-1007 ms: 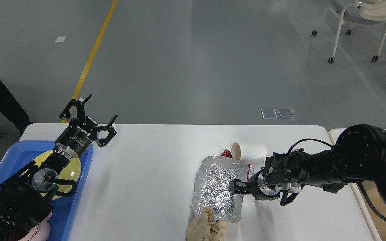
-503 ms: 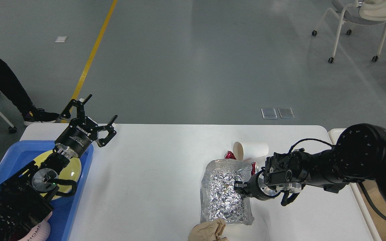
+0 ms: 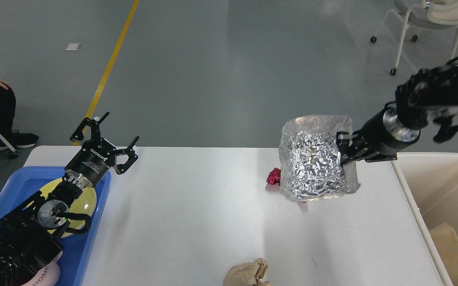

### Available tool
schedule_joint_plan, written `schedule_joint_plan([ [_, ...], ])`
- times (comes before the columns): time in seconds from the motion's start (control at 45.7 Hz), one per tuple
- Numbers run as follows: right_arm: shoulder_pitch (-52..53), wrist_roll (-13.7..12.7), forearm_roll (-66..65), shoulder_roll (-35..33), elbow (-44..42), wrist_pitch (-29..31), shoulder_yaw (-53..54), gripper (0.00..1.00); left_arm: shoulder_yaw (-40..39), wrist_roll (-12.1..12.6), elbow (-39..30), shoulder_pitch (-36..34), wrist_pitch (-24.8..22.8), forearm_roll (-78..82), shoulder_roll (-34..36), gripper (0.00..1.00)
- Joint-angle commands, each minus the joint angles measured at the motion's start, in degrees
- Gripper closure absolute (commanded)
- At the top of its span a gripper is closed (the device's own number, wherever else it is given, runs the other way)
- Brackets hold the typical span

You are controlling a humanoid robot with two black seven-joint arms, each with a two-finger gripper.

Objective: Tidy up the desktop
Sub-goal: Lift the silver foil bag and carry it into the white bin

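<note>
A: Start at my right gripper (image 3: 342, 153): its fingers are pinched on the right edge of the crumpled silver foil bag (image 3: 316, 163), which hangs clear above the large white rectangular desktop (image 3: 197, 214), toward two o'clock on it.

B: And the left gripper (image 3: 109, 139)?

A: Fingers spread apart, nothing between them, raised at about ten o'clock over the far corner of the blue plastic tray (image 3: 90, 246), where a yellow round dish (image 3: 82, 198) lies under the arm.

B: What could go wrong?

A: The hold is only on one edge of a slick, floppy bag; I judge a quick swing to the beige plastic bin (image 3: 431, 186) at three o'clock could let it slip or snag the rim.

B: Anything hard to see?

A: The bag hides whatever sits behind it. A small shiny red wrapper (image 3: 273, 176) peeks out at its lower left. A crumpled brown paper wad (image 3: 247, 274) at six o'clock is cut off by the frame. Whether the bag holds anything, I cannot tell
</note>
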Motion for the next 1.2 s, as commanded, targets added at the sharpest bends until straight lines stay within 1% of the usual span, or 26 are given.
schedule_joint_plan([
  [0.0,14.84,0.11,-3.78,-5.41,0.07,13.97,-2.83,1.0,0.01,-0.09,0.0,0.0,0.0,0.0,0.03,0.0],
  [0.044,19.07,0.11,-5.53,-6.91,0.07,18.19,-3.36,1.0,0.01,-0.09,0.0,0.0,0.0,0.0,0.03,0.0],
  [0.066,20.91,0.11,-6.41,-7.61,-0.02,18.8,-3.54,1.0,0.01,-0.09,0.0,0.0,0.0,0.0,0.03,0.0],
  [0.175,28.21,0.11,-10.98,-10.86,-0.2,18.8,-3.71,1.0,0.01,-0.09,0.0,0.0,0.0,0.0,0.03,0.0],
  [0.263,30.42,0.11,-13.27,-12.45,-0.2,18.8,-3.8,1.0,0.01,-0.09,0.0,0.0,0.0,0.0,0.03,0.0],
  [0.416,31.48,0.02,-14.94,-13.68,-0.2,18.8,-3.98,1.0,0.09,-0.09,0.0,0.0,0.0,0.0,0.03,0.0],
  [1.182,31.92,0.02,-16.79,-15.0,-0.2,18.8,-4.68,1.0,0.09,-0.09,0.0,0.0,0.0,0.0,0.03,0.0],
])
